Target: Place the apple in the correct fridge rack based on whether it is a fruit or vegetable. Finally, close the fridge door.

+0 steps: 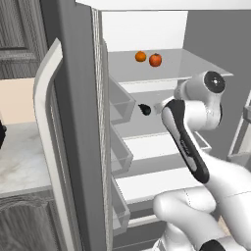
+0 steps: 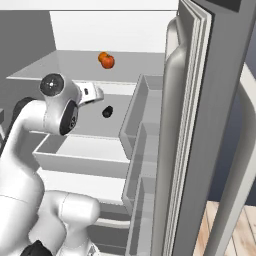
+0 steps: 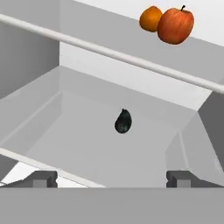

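Arm (image 1: 188,142) raised, elbow bent; jaws apart, empty.

Both base views flank the arm, sharing the open fridge (image 1: 147,29); the hand view looks closer at its shelves.

the apple (image 1: 155,60) (image 2: 108,62) (image 3: 175,25) sits on the top fridge rack (image 1: 196,63) (image 2: 60,65) (image 3: 109,52), close to an orange (image 1: 140,56) (image 2: 102,56) (image 3: 150,18) that lies just behind it toward the back wall. one shelf below, a small dark object (image 1: 144,109) (image 2: 107,111) (image 3: 123,121) lies alone near the middle of its shelf. the gripper (image 3: 112,177) is outside that lower shelf, in front of the dark object and apart from it, below the level of the apple. the fridge door (image 1: 73,127) (image 2: 200,130) stands open, its bins (image 1: 120,105) (image 2: 145,100) stacked one above another along the inner side.
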Controlling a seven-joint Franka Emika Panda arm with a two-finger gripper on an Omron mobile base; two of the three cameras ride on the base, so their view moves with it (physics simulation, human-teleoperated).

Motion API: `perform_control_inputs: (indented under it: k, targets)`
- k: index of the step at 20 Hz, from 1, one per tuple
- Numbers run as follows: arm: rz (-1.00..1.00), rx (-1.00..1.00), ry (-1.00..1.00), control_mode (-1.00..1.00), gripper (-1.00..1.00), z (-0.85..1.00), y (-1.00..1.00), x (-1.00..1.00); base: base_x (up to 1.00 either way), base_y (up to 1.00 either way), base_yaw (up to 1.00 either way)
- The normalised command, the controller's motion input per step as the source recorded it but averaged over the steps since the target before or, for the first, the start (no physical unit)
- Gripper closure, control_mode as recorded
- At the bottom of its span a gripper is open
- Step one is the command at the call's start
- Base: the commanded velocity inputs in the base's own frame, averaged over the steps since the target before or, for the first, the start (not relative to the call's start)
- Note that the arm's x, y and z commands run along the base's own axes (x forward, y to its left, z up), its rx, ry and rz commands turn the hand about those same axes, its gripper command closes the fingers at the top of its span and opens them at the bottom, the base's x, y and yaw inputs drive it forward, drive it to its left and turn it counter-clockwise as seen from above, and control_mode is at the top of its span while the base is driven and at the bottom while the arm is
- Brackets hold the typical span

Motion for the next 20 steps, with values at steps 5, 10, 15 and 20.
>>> perform_control_inputs:
  k: [5,10,15,20]
  targets:
    - [-0.03,0.0,0.02,-1.0,-1.0,-0.3,0.0,-0.83,0.0,0.0,0.0]
    - [-0.04,0.0,0.02,1.0,-1.0,-0.04,0.0,-0.38,-0.13,0.0,0.0]
    - [0.0,0.0,0.0,1.0,-1.0,0.0,0.0,0.0,-0.84,0.0,0.0]
    - [0.0,0.0,0.0,1.0,-1.0,0.0,0.0,0.0,-0.79,0.0,0.0]
